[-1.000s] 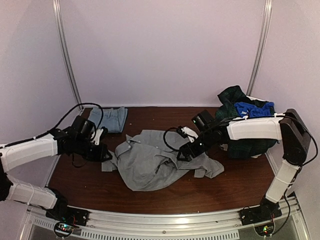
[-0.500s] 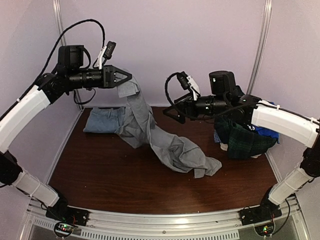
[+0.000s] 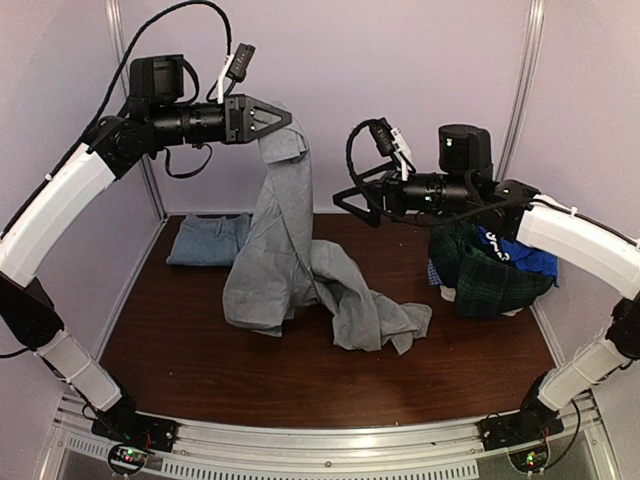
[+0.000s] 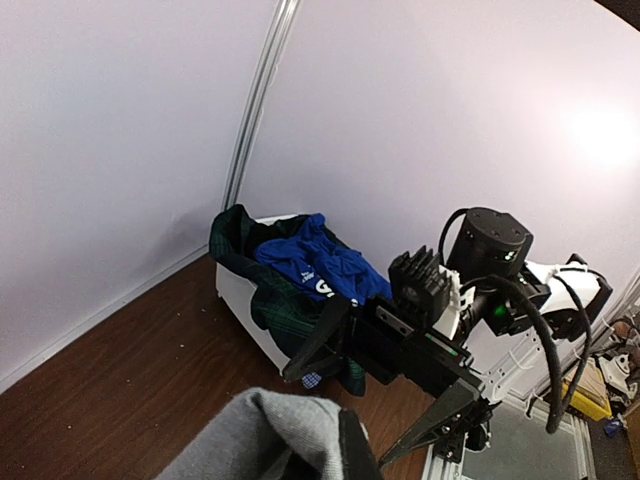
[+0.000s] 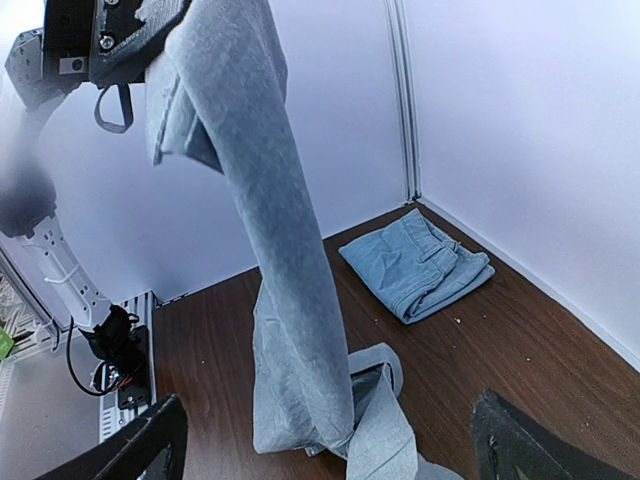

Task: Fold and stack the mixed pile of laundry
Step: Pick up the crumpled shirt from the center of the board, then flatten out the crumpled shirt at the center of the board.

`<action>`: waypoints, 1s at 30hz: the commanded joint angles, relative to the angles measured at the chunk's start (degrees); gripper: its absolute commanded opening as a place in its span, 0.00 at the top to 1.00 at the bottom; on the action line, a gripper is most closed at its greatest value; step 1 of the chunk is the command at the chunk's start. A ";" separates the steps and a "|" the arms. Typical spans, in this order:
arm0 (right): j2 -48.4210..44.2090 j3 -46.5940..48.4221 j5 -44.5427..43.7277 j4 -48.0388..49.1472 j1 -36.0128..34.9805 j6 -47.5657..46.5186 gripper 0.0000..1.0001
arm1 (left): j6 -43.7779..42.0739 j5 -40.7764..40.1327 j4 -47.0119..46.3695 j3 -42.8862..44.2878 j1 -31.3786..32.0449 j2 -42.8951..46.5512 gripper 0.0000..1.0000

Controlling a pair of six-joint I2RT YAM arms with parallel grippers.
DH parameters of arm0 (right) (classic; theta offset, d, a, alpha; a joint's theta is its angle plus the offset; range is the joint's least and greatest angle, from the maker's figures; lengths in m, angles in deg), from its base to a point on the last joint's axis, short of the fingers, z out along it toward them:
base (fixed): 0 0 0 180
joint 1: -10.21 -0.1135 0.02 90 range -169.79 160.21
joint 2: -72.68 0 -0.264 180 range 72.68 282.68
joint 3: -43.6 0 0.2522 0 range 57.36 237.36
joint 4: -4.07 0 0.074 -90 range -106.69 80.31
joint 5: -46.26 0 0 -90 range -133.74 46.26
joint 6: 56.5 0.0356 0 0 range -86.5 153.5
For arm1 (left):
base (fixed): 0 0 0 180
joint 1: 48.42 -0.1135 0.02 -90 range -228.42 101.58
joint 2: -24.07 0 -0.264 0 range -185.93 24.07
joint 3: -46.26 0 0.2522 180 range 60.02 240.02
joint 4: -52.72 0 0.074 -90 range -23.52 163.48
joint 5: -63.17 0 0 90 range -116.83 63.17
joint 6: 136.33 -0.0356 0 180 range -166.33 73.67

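Left hand (image 3: 284, 118): jaws together, clamped on a top edge of the grey shirt (image 3: 290, 260), raised high over the left of the worktop (image 3: 200, 370).
Risk, slip: the pinch looked small, taking only a fold of cloth, so the shirt's weight could probably drag it free.
Risk, missed catch: the right hand (image 3: 350, 206) might close on a loose fold instead of a matching corner, which would leave the shirt twisted and not spread.
Risk, snag: the trailing end lay bunched on the worktop, and pulling sideways could sweep it toward the pile.
Right hand state: jaws spread as wide as they go, empty and touching nothing, held in mid-air beside the hanging cloth.
Grey shirt: it hung in a long drape from the left hand, with its lower part crumpled on the mid worktop.
Mixed laundry pile (image 3: 490, 270): heaped at the right side, further back, with dark plaid under a bright blue piece; the left wrist view showed a white bin (image 4: 240, 300) under it.
Folded jeans (image 3: 210, 240): flat in the far-left corner, well apart from the pile.
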 commanded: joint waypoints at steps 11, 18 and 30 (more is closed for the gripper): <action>19.05 17.15 6.00 5.83 -5.65 -0.89 0.23 | 1.86 3.79 -5.80 2.18 0.23 0.14 1.00; 17.18 17.30 -0.09 6.27 -4.99 0.47 1.00 | 3.18 -6.35 -7.33 -8.77 -2.02 6.96 0.42; 9.54 27.46 -1.87 -0.65 -0.40 -1.63 1.00 | 6.58 -13.36 -25.95 -59.42 -13.49 20.60 0.03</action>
